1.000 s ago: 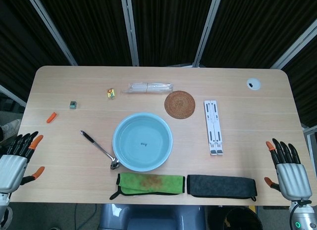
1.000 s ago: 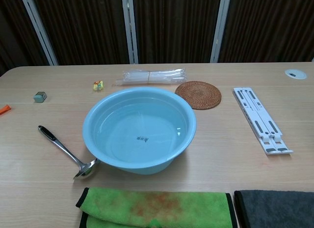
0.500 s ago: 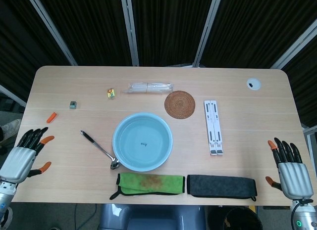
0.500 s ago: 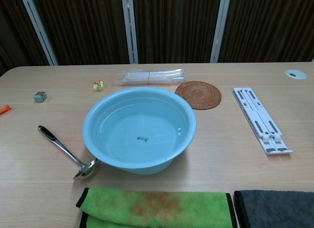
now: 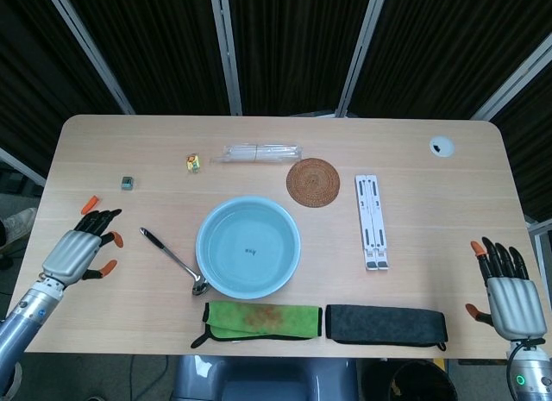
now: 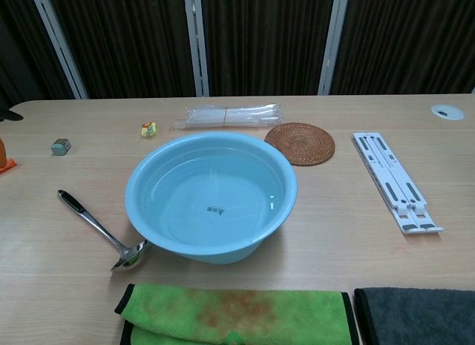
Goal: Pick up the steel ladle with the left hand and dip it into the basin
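The steel ladle lies flat on the table with its black handle pointing up-left and its bowl against the left rim of the light blue basin. The basin holds water. My left hand hovers over the table to the left of the ladle handle, fingers spread, holding nothing. Only its fingertips show at the left edge of the chest view. My right hand stays at the table's front right corner, fingers apart and empty.
A green cloth and a dark grey cloth lie along the front edge. Behind the basin are a woven coaster and a clear plastic packet, and to its right is a white folding stand. A small grey block sits at the left.
My left hand has moved down and to the right, from the table's front left edge towards the ladle handle. My right hand has drifted slightly forward. The ladle and basin have not moved.
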Action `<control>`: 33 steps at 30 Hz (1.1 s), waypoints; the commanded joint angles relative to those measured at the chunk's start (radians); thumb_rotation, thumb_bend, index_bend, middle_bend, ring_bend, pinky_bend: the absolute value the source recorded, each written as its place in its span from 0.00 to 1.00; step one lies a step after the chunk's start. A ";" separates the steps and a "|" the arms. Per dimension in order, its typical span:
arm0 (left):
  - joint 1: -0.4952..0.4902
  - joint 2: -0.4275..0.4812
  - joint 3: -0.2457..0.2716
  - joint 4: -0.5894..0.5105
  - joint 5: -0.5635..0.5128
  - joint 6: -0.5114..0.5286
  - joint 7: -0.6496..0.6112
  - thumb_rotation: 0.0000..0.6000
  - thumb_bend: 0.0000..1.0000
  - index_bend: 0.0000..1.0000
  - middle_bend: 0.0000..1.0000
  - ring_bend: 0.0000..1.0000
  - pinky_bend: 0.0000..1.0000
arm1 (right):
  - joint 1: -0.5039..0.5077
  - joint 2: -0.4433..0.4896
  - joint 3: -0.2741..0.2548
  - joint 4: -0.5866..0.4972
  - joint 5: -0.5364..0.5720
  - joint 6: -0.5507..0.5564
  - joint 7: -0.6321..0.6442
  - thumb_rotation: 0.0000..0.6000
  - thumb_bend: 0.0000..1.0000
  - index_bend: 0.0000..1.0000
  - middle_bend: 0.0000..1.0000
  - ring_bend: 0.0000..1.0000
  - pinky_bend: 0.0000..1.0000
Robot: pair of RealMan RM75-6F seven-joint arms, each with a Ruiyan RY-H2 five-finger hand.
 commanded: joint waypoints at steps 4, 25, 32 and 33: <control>-0.107 -0.157 -0.013 0.216 -0.015 -0.115 -0.094 1.00 0.41 0.43 0.00 0.00 0.00 | 0.006 -0.006 0.016 0.025 0.022 -0.004 0.018 1.00 0.00 0.00 0.00 0.00 0.00; -0.207 -0.374 0.055 0.422 0.040 -0.150 -0.151 1.00 0.40 0.44 0.00 0.00 0.00 | 0.003 0.022 0.026 0.032 0.055 -0.008 0.058 1.00 0.00 0.00 0.00 0.00 0.00; -0.210 -0.362 0.061 0.399 0.029 -0.151 -0.106 1.00 0.36 0.44 0.00 0.00 0.00 | 0.000 0.025 0.025 0.034 0.052 -0.001 0.066 1.00 0.00 0.00 0.00 0.00 0.00; -0.210 -0.359 0.063 0.394 0.026 -0.154 -0.101 1.00 0.34 0.43 0.00 0.00 0.00 | -0.001 0.025 0.025 0.034 0.051 0.000 0.066 1.00 0.00 0.00 0.00 0.00 0.00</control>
